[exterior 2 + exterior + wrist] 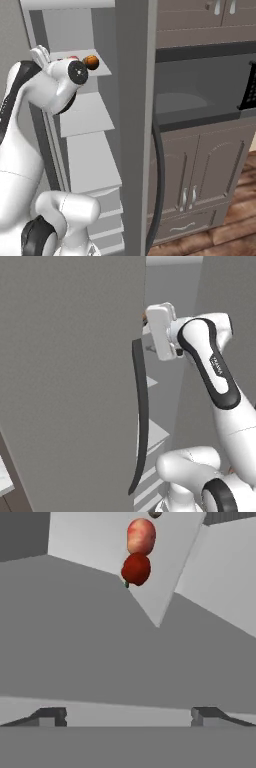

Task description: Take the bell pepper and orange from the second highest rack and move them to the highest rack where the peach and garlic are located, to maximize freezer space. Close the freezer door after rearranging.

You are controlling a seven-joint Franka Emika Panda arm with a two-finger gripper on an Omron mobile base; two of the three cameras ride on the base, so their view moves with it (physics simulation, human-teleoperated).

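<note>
The dark red bell pepper sits touching a blushed pink-yellow peach on a pale flat freezer shelf, the wide-spread empty gripper well short of them, while the right base view shows a round orange on the shelf beside the tall grey freezer door.

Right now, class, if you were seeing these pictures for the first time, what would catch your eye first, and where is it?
The white arm reaching up into the open grey freezer stands out, with an orange on a pale upper shelf beside its wrist. In the hand view a red bell pepper sits touching a peach on a pale shelf, far beyond the open gripper. The freezer door with its long curved black handle looms on the left.
</note>
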